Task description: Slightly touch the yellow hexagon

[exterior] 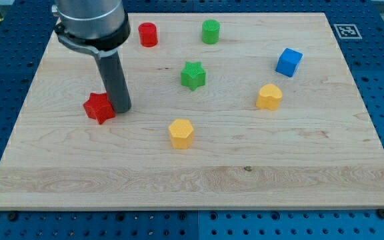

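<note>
Wooden board [299, 167] on blue pegboard. Rod tip [121, 109] touches the red star [99, 107], left of the yellow hexagon [181, 133]; hexagon untouched. No fingers fitted.

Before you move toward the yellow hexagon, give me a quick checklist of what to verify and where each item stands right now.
1. Yellow hexagon in view, unobstructed: ok.
2. My tip located, right beside the red star on its right: ok.
3. Tip clear of the red star: cannot tell, they look touching.
4. Straight path from tip to hexagon free of blocks: ok.
5. Not confusing target with the other yellow block, farther to the view's right: ok.
6. Green star off the path, toward the view's top: ok.
</note>
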`<state>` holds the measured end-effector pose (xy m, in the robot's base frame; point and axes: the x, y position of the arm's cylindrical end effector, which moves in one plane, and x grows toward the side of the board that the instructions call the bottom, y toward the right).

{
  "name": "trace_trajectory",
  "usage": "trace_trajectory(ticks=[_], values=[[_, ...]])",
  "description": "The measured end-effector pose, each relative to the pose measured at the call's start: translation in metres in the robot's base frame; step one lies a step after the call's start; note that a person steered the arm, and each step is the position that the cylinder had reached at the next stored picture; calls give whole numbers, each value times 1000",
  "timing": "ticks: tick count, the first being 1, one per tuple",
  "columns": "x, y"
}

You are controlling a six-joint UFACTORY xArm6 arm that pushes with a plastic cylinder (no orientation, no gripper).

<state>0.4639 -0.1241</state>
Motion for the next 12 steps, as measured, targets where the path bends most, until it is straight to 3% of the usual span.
trace_trajectory(ticks=[7, 11, 12], values=[[117, 125], [116, 148], [107, 131]])
